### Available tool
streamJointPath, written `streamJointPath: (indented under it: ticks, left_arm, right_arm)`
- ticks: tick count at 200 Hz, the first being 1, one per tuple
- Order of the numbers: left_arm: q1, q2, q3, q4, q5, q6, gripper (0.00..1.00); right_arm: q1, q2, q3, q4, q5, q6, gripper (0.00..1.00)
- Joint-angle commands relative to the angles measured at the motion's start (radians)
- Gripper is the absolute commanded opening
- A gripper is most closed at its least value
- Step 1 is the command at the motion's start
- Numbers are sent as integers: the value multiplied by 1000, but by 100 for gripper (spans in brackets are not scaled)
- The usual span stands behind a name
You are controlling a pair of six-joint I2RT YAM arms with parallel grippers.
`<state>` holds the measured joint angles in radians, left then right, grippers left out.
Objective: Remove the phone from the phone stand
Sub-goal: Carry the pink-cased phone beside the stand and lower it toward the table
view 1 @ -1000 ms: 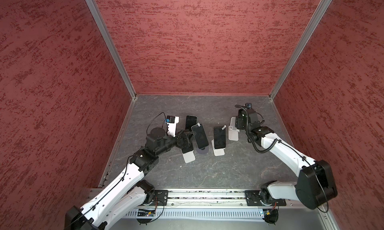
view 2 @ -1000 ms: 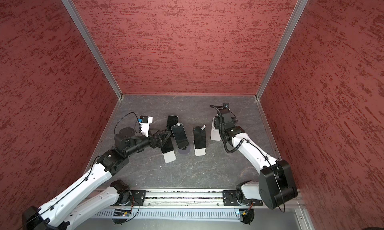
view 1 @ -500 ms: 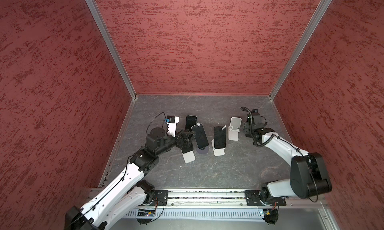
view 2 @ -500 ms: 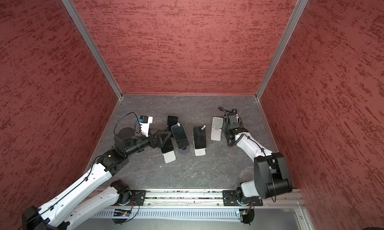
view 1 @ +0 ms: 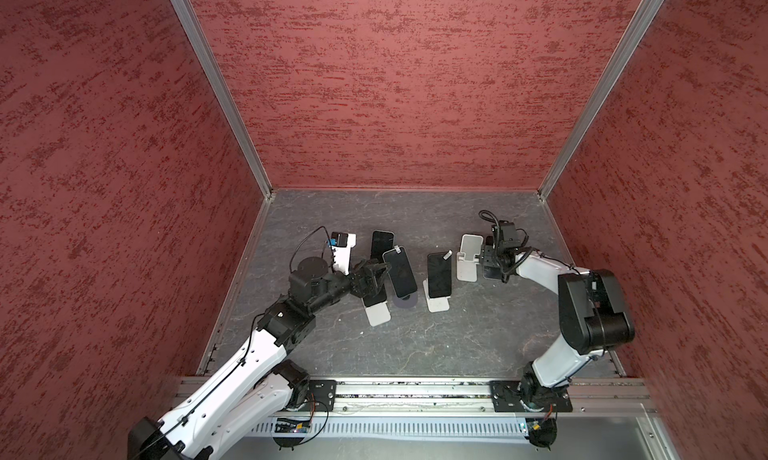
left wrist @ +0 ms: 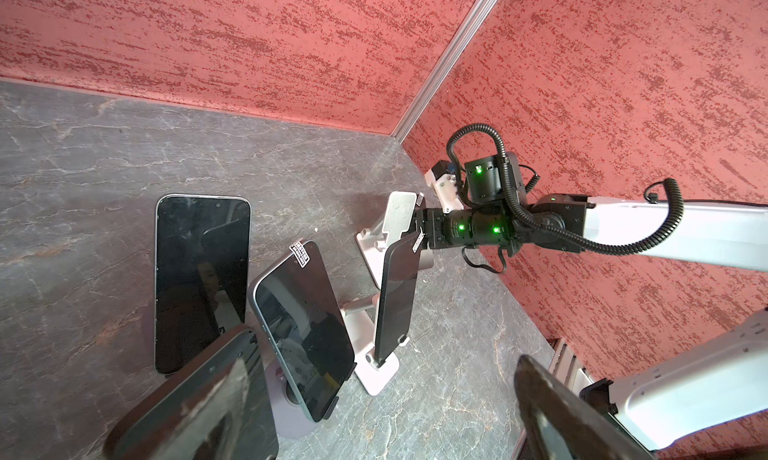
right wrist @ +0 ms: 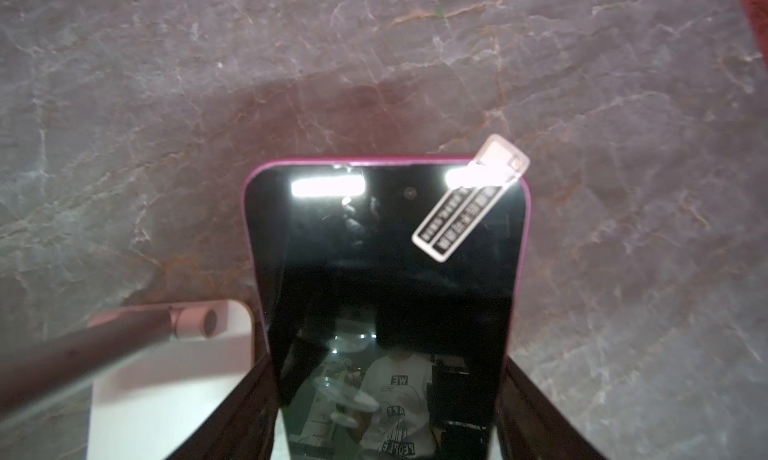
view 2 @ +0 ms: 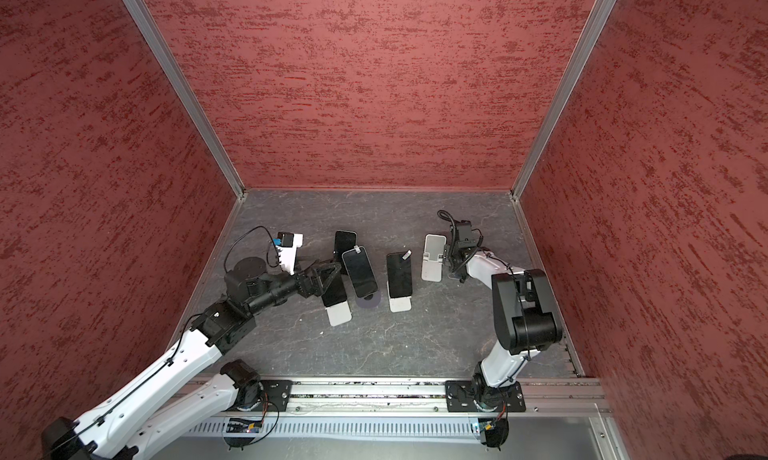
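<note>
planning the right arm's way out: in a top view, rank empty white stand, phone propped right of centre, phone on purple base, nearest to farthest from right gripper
From the right gripper, holding the pink phone:
1. empty white stand, just beside it
2. phone propped right of centre, next along
3. phone on purple base, mid-table
</note>
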<state>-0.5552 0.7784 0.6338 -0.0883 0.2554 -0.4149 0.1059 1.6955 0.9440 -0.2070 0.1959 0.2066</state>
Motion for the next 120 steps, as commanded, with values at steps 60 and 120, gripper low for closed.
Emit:
streamJointPath:
  ticks: [60, 120]
  left_arm:
    - [5, -27, -14, 22, -6, -13, 99]
    - [5, -31, -11, 18, -13, -11, 100]
  right_arm:
    - [-70, 119, 105, -14, -148, -74, 59]
    - [-72, 186, 150, -63, -222, -108, 61]
